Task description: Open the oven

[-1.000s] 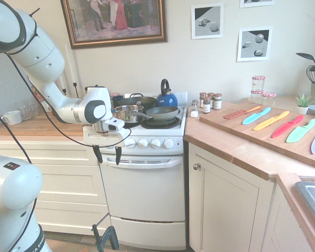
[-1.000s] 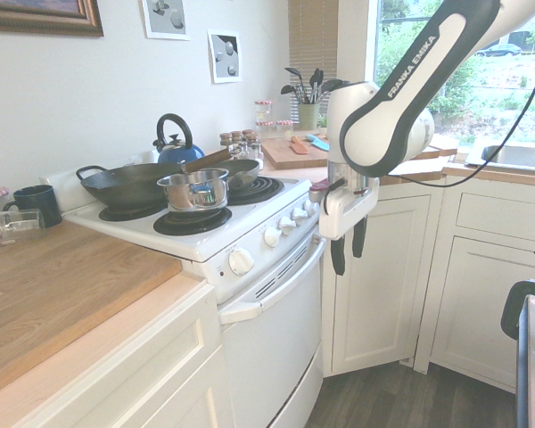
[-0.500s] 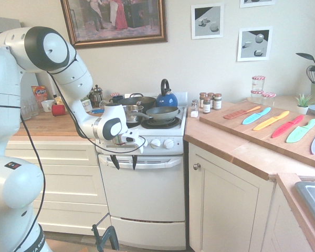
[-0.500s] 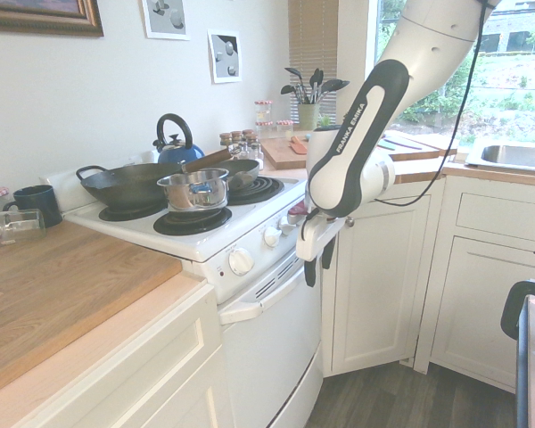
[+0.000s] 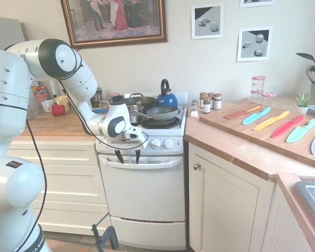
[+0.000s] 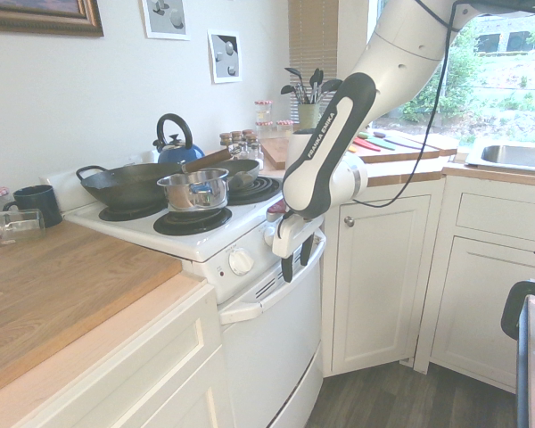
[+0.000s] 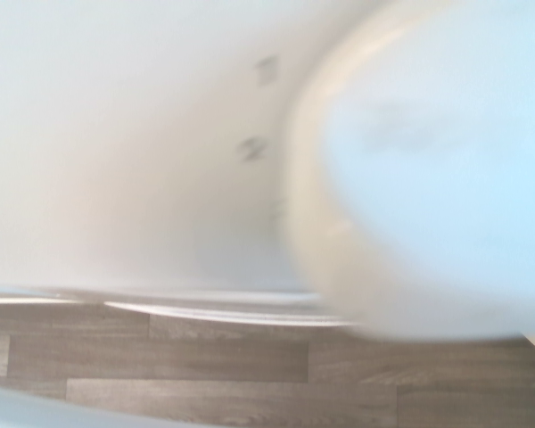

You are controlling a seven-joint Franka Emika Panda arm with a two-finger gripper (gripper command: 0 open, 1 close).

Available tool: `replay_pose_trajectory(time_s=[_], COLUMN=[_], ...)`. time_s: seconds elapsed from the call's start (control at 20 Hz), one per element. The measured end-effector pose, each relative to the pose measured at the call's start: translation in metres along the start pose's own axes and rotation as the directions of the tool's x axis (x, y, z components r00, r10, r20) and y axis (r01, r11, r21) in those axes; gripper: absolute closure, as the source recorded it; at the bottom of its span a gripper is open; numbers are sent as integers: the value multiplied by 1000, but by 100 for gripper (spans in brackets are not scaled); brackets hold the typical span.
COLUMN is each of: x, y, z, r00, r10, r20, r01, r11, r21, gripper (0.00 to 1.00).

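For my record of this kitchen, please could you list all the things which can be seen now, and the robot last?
Oven: one, white, below the hob, door closed
Handle: one, white, across the door top
Kettle: one, blue, back of hob
Wok: one, dark, back of hob
Saucepan: one, silver, front of hob
Frying pan: one, grey, on hob
Knives: several, various colours, on wooden board
Plant: one, green, behind board
Sink: one, grey, right counter
Pictures: several, on wall
Arm: one, white and black
Tool: one, dark fingers apart, near handle
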State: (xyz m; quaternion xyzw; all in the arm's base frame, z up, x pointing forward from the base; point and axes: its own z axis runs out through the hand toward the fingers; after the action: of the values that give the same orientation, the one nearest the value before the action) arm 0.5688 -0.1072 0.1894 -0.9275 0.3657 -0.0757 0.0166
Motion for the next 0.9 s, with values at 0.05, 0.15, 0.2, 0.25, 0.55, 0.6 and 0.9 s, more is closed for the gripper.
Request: replay_pose_trajectory(time_s=[0.05, 0.15, 0.2, 0.25, 0.55, 0.6, 0.9], x=[2, 8, 10, 12, 21, 21, 16], y=[0, -2, -5, -8, -5, 1, 59], z=[0, 5, 14, 25, 40, 40, 39], r00=[1000, 1000, 1000, 1000, 1000, 1000, 1000], r10=[4, 17, 20, 20, 24, 18, -11], r20=[2, 2, 7, 12, 16, 16, -27], r01=[-4, -17, -20, -20, -24, -18, 12], r11=[1000, 1000, 1000, 1000, 1000, 1000, 1000], r21=[4, 12, 10, 7, 10, 11, 17], gripper=[0, 0, 0, 0, 0, 0, 0])
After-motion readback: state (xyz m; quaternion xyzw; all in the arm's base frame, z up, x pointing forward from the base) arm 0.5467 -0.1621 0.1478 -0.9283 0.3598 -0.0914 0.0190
